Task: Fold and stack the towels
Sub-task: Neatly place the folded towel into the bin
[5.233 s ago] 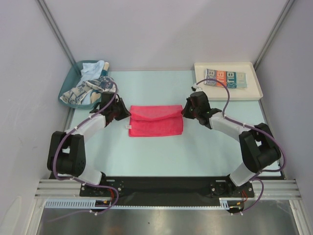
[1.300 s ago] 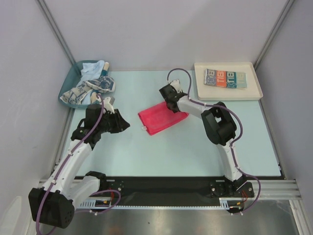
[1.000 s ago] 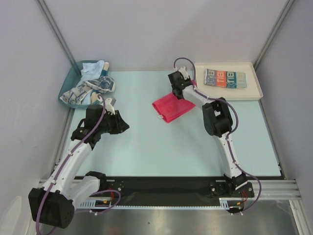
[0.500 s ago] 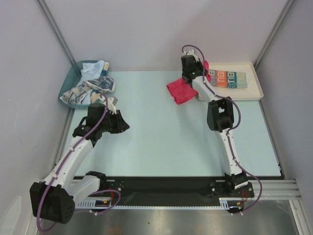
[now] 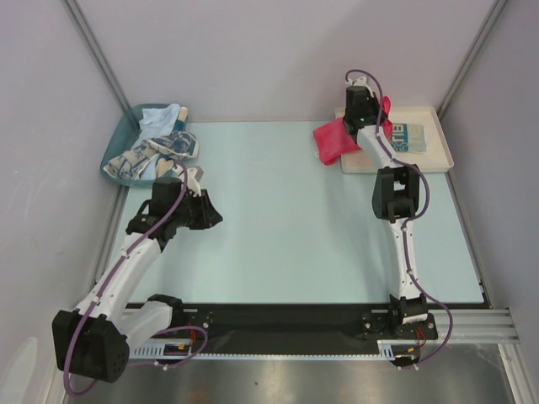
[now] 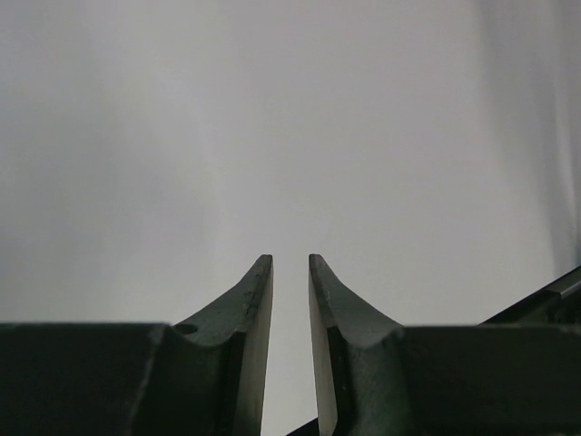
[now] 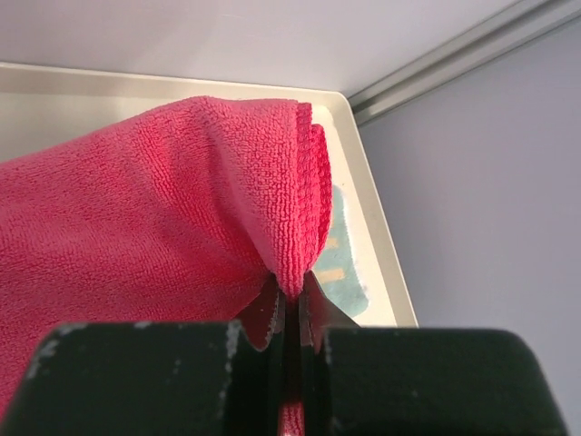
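— What do we see nearest us?
— Our left gripper [image 6: 290, 262], above the left side of the table [image 5: 295, 244]. Its fingers are a little apart with nothing between them.
— And further out?
— The teal bin [image 5: 116, 147] holds the blue-and-white patterned towel [image 5: 164, 150] and the pale blue towel [image 5: 162, 118].
— And our right gripper [image 7: 290, 292]?
— It is pinched tight on a fold of the red-pink towel [image 7: 154, 209], which hangs at the left edge of the white tray [image 5: 438, 158]. The lettered towel [image 5: 406, 136] lies flat in that tray.
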`<action>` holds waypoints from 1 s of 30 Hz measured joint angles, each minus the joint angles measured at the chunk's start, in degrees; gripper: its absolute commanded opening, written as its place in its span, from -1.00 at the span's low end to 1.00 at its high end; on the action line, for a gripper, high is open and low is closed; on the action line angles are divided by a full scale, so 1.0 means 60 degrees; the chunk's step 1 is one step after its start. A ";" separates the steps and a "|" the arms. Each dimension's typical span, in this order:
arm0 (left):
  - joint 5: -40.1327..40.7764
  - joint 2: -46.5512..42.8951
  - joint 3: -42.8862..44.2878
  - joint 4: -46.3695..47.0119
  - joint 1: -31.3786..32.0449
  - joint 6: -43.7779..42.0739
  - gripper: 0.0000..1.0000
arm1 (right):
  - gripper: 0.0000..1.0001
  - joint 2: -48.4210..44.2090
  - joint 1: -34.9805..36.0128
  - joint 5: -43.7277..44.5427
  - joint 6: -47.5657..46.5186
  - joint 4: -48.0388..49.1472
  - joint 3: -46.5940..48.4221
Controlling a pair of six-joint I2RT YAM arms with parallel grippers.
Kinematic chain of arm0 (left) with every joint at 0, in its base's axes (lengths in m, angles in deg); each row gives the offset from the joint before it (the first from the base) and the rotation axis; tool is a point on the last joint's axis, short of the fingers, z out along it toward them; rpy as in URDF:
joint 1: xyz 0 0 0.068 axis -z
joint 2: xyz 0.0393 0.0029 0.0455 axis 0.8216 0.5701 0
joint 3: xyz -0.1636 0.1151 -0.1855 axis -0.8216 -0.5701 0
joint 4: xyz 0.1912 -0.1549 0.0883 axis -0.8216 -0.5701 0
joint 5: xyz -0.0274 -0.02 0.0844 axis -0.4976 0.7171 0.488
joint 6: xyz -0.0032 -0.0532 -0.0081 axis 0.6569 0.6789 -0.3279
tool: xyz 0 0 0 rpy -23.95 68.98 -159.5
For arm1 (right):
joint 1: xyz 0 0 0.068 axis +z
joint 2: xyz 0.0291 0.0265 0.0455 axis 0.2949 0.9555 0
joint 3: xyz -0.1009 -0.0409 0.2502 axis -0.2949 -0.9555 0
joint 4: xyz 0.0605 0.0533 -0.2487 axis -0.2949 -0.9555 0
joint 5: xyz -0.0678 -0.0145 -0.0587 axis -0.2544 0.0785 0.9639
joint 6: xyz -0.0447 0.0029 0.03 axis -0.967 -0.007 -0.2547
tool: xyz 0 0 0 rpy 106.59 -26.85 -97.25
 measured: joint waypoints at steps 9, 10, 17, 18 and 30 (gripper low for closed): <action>-0.0011 0.0182 0.0000 0.0004 0.0000 -0.0058 -0.46 | -1.00 -0.0022 -0.0772 -0.0539 -0.0036 0.0204 0.0000; -0.0015 0.0204 0.0000 0.0004 0.0000 -0.0058 -0.46 | -1.00 -0.0026 -0.0838 -0.0557 -0.0040 0.0215 0.0000; -0.0051 0.0288 0.0000 0.0004 0.0000 -0.0058 -0.47 | -1.00 -0.0270 -0.1191 -0.0736 -0.0102 0.0280 0.0000; -0.0066 0.0302 0.0000 0.0004 0.0000 -0.0058 -0.47 | -1.00 -0.0313 -0.1239 -0.0758 -0.0098 0.0310 0.0000; -0.0146 0.0484 0.0000 0.0007 0.0000 -0.0058 -0.41 | 0.40 -0.0678 -0.2011 -0.1574 0.0914 0.0222 -0.0441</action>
